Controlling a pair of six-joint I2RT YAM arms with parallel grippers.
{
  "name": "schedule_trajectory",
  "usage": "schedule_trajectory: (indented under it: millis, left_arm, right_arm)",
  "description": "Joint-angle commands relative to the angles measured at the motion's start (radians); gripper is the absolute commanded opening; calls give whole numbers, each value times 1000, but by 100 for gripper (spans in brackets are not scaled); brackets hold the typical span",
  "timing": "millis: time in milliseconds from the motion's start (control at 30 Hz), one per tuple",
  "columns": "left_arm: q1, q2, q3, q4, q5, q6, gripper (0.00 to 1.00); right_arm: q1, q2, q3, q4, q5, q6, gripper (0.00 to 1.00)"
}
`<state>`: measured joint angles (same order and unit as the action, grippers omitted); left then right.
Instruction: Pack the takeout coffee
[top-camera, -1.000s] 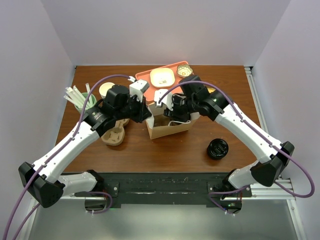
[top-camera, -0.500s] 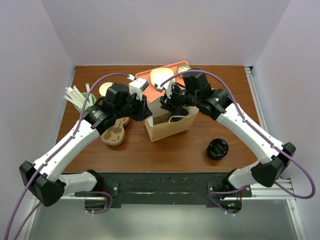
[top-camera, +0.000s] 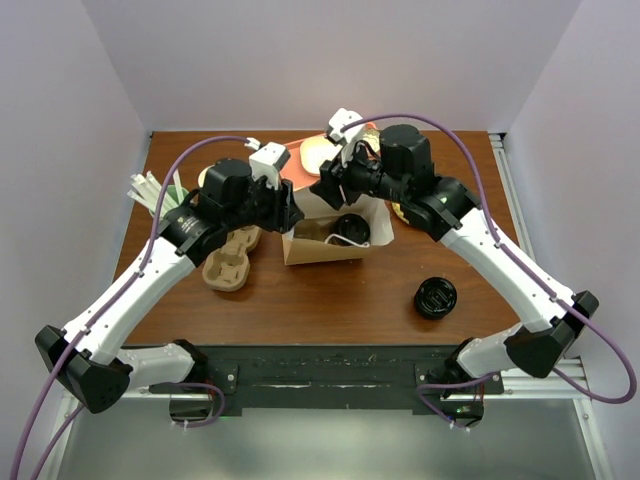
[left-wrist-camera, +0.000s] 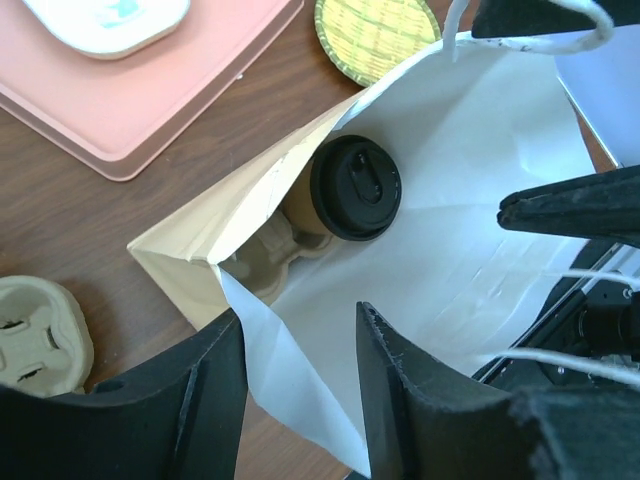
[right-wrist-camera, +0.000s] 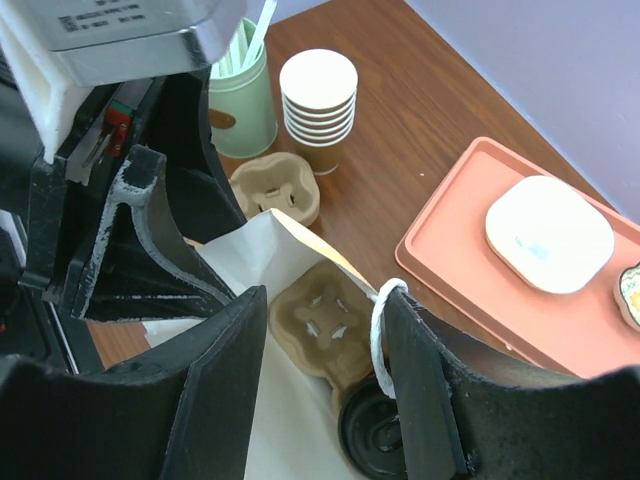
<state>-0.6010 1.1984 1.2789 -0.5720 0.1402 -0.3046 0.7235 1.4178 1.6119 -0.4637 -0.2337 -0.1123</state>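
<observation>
Coffee (left-wrist-camera: 355, 187): set inside the bag (left-wrist-camera: 480, 250), lid up, seated in a pulp carrier (left-wrist-camera: 270, 255).
Bag: kept gaping between the 2 arms, likely so the cup stays upright and clear of the paper.
Left end effector (left-wrist-camera: 300, 320): spread, with the bag's rim between the fingers, apparently unpinched.
Right end effector (right-wrist-camera: 325, 305): spread over the mouth, a handle cord (right-wrist-camera: 378, 330) lying against 1 finger.
Around: tray (left-wrist-camera: 150, 110) just behind; cup stack (right-wrist-camera: 318, 100) and spare carrier (right-wrist-camera: 275, 190) at the left.
In the way: the cord could be snagged.

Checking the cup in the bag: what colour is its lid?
Black lid, clearest in the left wrist view.
</observation>
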Motion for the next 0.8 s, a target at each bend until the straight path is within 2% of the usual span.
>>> schedule_trajectory:
  millis: [0,767]
  left_arm:
    - [7,-2,48,46,-22,-17,50]
    - [7,-2,-10,95,-50,-64,48]
  right_arm:
    - [-1,-28,33,76,23,95,54]
    - [-1,52,42,23,4,33,53]
